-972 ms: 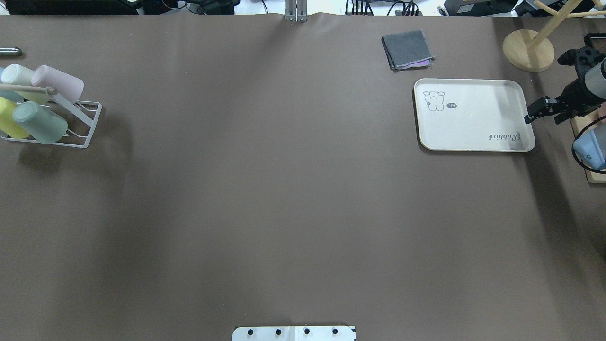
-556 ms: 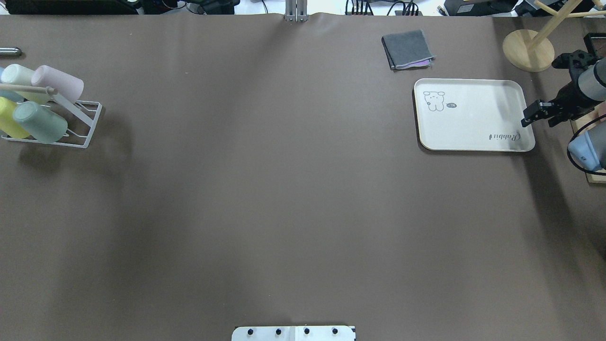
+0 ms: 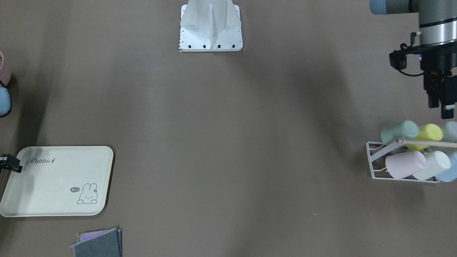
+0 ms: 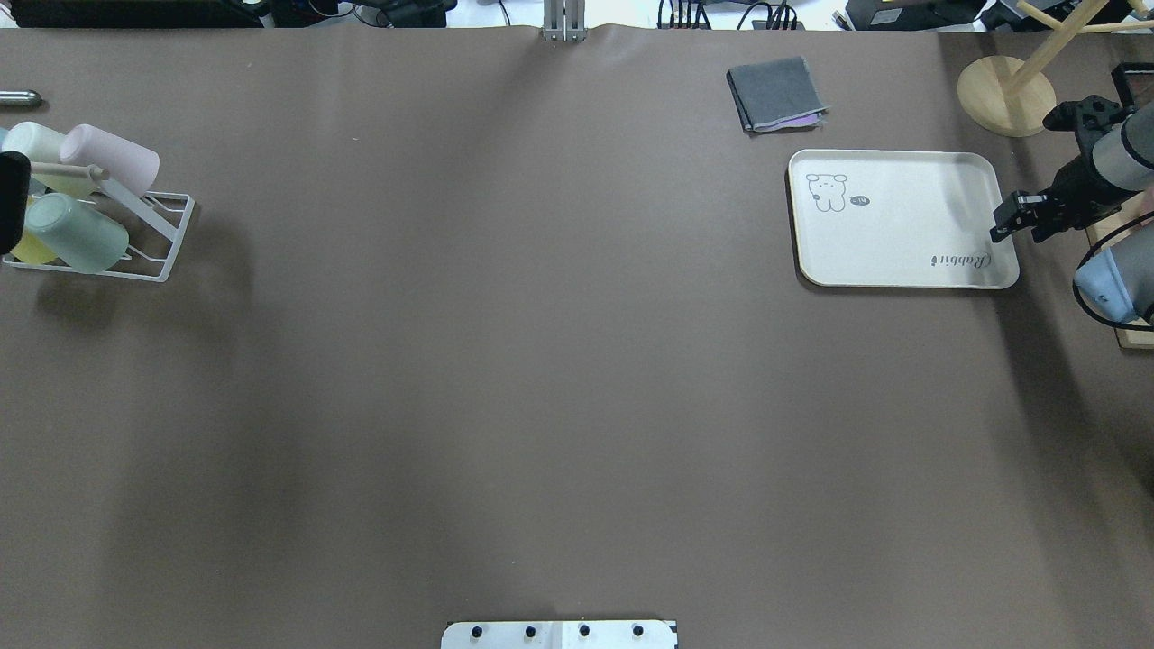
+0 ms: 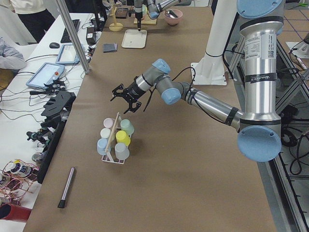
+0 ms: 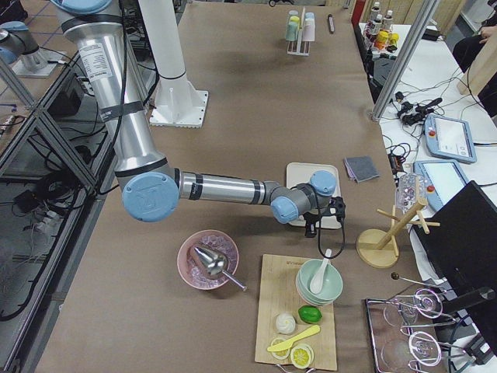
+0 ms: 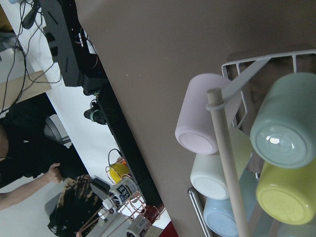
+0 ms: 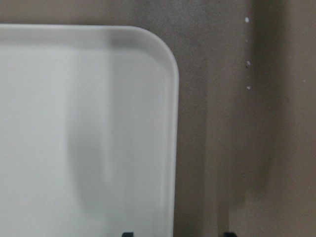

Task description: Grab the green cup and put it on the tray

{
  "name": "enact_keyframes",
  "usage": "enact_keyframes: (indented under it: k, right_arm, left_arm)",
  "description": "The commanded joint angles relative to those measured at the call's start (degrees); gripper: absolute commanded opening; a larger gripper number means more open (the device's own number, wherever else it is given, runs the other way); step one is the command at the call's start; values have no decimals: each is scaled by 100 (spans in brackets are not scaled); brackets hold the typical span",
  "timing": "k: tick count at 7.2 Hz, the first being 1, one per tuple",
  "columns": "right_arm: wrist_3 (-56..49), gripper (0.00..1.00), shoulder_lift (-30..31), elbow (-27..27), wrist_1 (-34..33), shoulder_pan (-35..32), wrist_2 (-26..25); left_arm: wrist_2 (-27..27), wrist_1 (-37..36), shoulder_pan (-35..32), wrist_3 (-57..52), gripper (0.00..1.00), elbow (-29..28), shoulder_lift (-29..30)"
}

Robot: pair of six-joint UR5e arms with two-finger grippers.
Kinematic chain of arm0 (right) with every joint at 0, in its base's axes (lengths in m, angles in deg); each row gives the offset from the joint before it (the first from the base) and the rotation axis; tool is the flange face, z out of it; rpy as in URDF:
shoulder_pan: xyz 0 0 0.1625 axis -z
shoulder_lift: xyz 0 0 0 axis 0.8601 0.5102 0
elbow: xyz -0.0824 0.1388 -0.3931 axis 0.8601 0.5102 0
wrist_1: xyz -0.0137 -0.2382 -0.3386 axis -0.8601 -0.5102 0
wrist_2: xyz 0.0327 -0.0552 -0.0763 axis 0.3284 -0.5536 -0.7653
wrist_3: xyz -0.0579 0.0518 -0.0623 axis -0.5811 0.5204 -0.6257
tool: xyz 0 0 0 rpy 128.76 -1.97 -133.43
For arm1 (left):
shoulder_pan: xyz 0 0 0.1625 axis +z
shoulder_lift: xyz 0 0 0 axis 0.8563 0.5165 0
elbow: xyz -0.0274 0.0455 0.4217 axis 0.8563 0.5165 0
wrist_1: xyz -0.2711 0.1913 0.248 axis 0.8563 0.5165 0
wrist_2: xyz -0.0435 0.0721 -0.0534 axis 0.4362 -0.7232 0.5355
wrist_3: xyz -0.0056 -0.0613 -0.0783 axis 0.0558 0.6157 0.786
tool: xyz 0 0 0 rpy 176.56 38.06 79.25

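Observation:
The sage-green cup [image 4: 77, 233] lies on its side in a white wire rack [image 4: 153, 243] at the table's left end. It also shows in the front view [image 3: 399, 131] and, bottom towards the camera, in the left wrist view [image 7: 284, 126]. My left gripper [image 3: 441, 110] hovers well above the rack and the cups, open and empty. In the overhead view it shows only as a dark shape [image 4: 11, 203] at the left edge. The cream Rabbit tray [image 4: 902, 216] lies far right. My right gripper [image 4: 1008, 219] is open and empty over the tray's right edge [image 8: 170, 123].
The rack also holds a yellow-green cup [image 3: 426, 132], a pink cup [image 3: 405, 164], a cream cup [image 3: 433, 165] and pale blue ones. A folded grey cloth [image 4: 775, 93] and a wooden stand base [image 4: 1005, 95] sit beyond the tray. A board with bowls [image 6: 299, 311] lies at the right end.
My left gripper has come into the overhead view at the left edge, over the rack. My right gripper has shifted slightly left and nearer along the tray's right edge.

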Motion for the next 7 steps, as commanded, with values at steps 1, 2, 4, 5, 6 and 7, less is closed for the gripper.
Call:
enact_keyframes:
  k: [1,2,4,5,6,7]
  right_arm:
    - [-2,55,-13,15,0,7,-3]
    - [-11,43,-22,15,0,16,-3]
    - [-11,32,-22,15,0,34,-20]
    - [-11,28,-22,15,0,34,-20]
    - [-11,20,-22,15,0,34,-20]
    - [-29,12,-22,15,0,34,-20]
  left_arm:
    - [-514,0,489,-618,98,45,8]
    - [-515,9,533,-1083,98,45,8]
    - [-541,9,699,-1666,98,37,-158]
    - [-872,9,892,-1990,98,37,-307]
    - [-1136,9,1068,-2298,98,37,-439]
    - [-1174,9,1157,-2457,98,-7,-475]
